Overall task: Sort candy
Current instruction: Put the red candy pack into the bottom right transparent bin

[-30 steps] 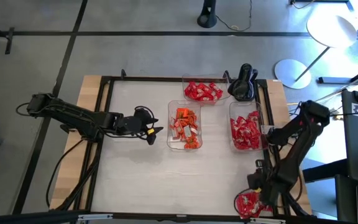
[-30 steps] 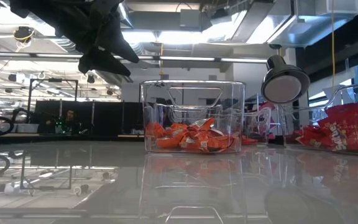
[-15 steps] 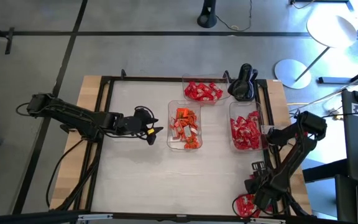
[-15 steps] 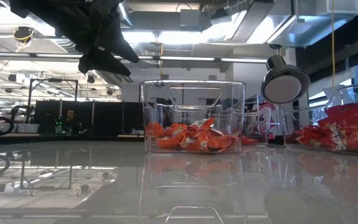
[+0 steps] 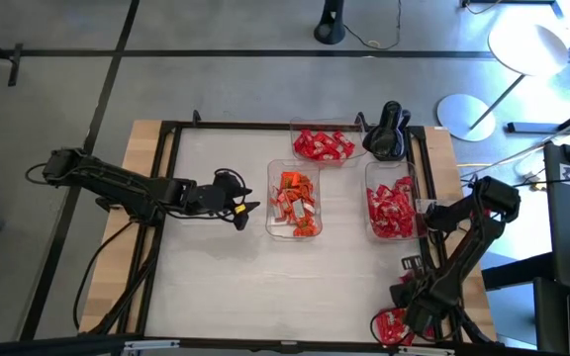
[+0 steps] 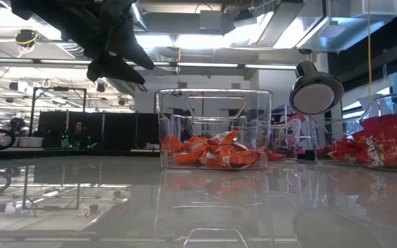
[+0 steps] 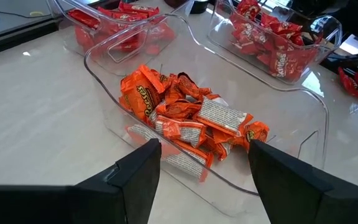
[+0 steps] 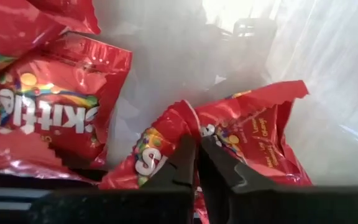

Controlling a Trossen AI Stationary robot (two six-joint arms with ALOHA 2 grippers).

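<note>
We find the right gripper (image 8: 196,163) pinched together on one red packet (image 8: 229,146) in the pile (image 5: 392,322) at the table's five o'clock corner, presumably to lift it for sorting. The left gripper (image 7: 204,163) hovers with fingers apart at the nine o'clock side of the middle tray (image 5: 293,203), waiting. We count three trays: one of orange candy (image 7: 185,115), two of red.

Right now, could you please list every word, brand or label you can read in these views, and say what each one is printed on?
"Reese's": on the orange packets in the middle tray, partly creased.
"Skittles": on the red packet seen from the right wrist; first letter cut off.
"Skittles": on the red packets at the low view's right edge, partly.
Print on other red packets: too small to read.
</note>
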